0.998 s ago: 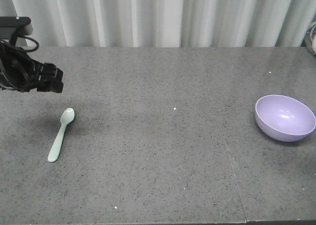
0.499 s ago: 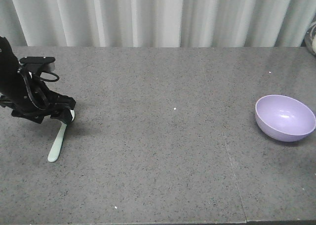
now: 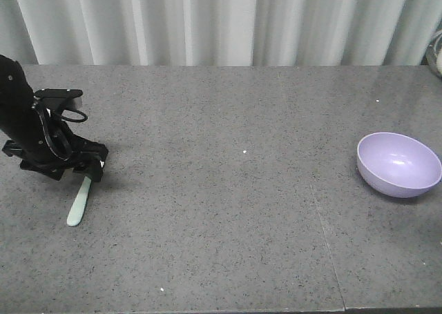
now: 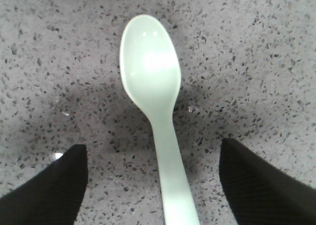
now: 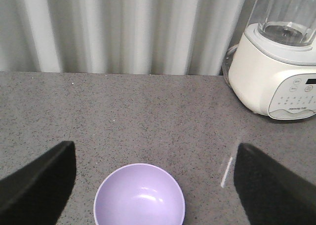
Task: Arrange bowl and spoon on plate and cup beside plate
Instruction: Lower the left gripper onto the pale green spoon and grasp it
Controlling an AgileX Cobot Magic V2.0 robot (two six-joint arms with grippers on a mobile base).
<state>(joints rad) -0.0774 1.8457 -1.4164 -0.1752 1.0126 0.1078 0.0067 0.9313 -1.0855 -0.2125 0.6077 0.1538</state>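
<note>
The pale mint-green spoon (image 4: 150,81) lies flat on the grey counter at the left, and only its handle (image 3: 79,206) shows in the front view. My left gripper (image 3: 92,168) is down over the spoon's head. In the left wrist view that gripper (image 4: 153,146) is open, one finger on each side of the handle and clear of it. The lavender bowl (image 3: 398,163) stands upright and empty at the right. My right gripper (image 5: 154,145) hangs open above the counter, and the bowl (image 5: 139,196) sits just below the gap between its fingers. The plate and the cup are out of view.
A white blender (image 5: 279,62) stands at the back right of the counter, near the pleated curtain (image 3: 221,21). A seam (image 3: 324,238) runs across the counter left of the bowl. The counter's front edge (image 3: 207,311) is close to the bottom of the front view.
My left arm has come straight down onto the spoon, then sunk a little lower, covering its head. The spoon and the bowl have not moved.
</note>
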